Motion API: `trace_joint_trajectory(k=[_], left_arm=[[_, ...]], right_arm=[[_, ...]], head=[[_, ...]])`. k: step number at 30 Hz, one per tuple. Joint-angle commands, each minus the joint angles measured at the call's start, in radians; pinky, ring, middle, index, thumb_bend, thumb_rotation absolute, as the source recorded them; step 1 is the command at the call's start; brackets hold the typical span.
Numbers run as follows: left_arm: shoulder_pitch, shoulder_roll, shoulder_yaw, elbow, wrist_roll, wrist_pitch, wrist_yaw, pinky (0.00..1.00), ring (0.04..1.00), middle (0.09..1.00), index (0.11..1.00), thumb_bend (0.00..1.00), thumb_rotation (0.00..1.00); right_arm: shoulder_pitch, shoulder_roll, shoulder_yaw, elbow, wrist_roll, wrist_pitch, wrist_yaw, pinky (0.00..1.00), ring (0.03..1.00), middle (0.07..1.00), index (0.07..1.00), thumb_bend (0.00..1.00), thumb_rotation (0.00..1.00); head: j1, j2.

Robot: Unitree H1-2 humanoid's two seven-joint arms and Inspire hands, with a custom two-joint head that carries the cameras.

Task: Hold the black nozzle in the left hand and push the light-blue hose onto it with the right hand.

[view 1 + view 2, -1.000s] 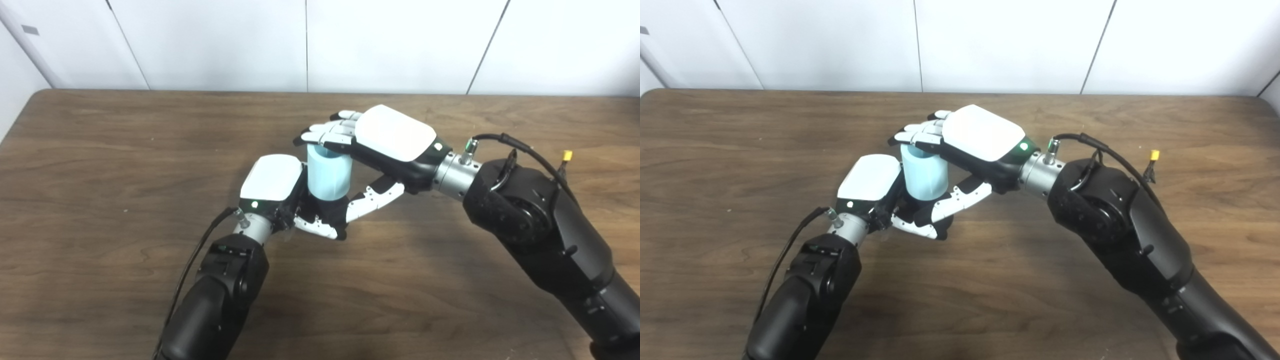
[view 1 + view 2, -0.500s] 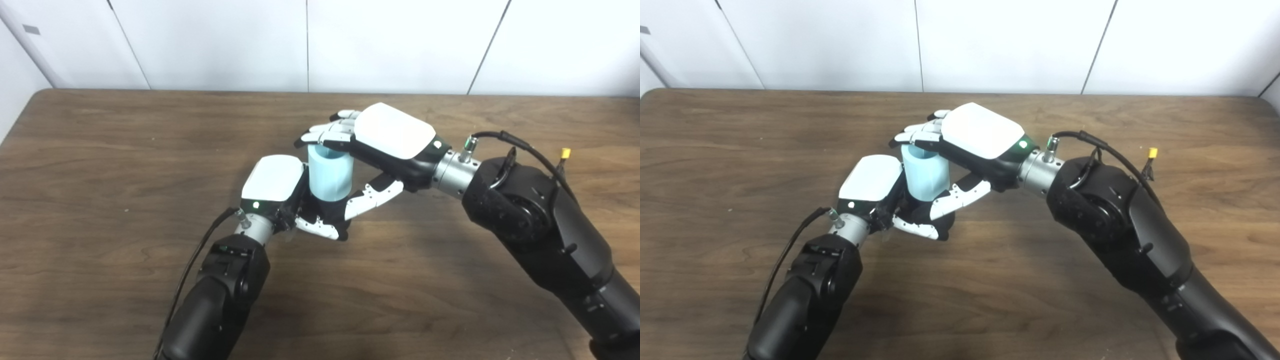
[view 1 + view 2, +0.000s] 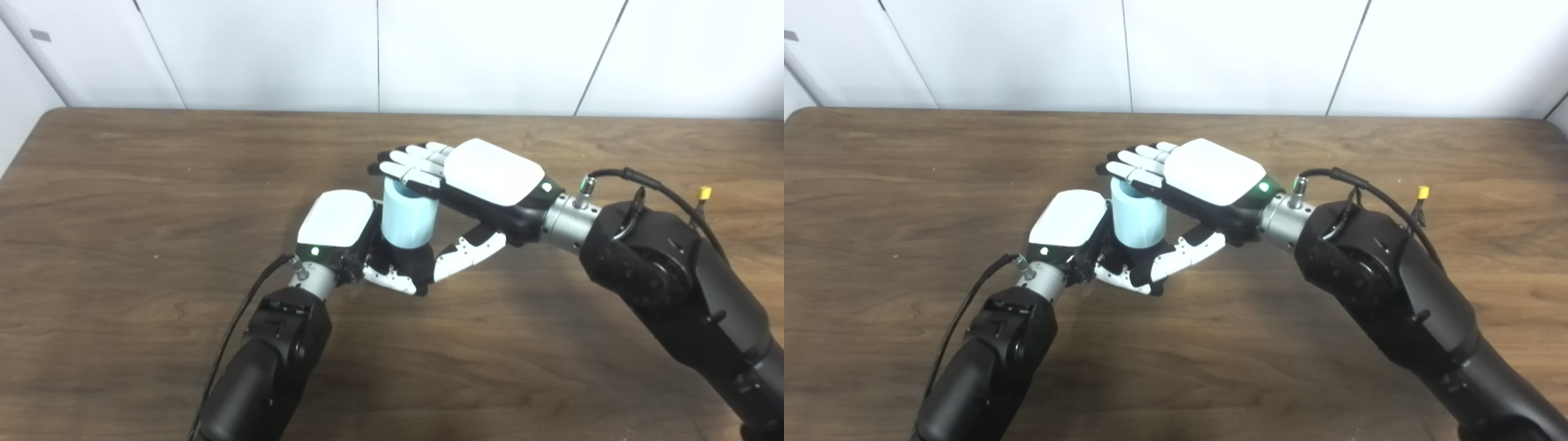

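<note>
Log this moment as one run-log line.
left hand: shut on black nozzle | right hand: fingers spread over top of light-blue hose | hose upright on nozzle | table: wood

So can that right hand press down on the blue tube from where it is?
Probably yes. The right hand has its fingers spread flat over the top of the hose, which stands upright in the left hand; nothing lies between them.

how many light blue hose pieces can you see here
1. The light-blue hose stands upright at the table's middle, its lower end in the left hand, with the right hand fingers extended over its top. Nothing else blue shows, though the hands may hide something small.
</note>
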Motion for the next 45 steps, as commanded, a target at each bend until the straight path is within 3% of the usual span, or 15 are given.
trace_joint_trajectory(k=[1,14,45], left_arm=[[-0.013,-0.004,-0.001,-0.027,0.001,-0.005,-0.007,0.38,0.482,0.456,0.491,0.52,0.00],[-0.013,-0.005,0.001,-0.025,-0.003,-0.006,-0.006,0.38,0.479,0.451,0.491,0.52,0.00],[-0.026,-0.001,0.004,0.002,-0.012,-0.014,0.015,0.36,0.466,0.438,0.491,0.52,0.00]], right_arm=[[0.066,-0.060,0.075,0.027,0.019,0.055,0.205,0.99,0.997,0.999,0.977,0.71,1.00],[0.067,-0.069,0.119,0.093,0.004,0.086,0.238,0.98,1.000,1.000,0.950,0.74,1.00],[0.090,-0.046,0.131,0.182,0.105,0.144,0.203,1.00,1.000,1.000,0.979,0.71,1.00]], head=[[0.002,0.001],[-0.003,0.001],[-0.013,-0.003]])
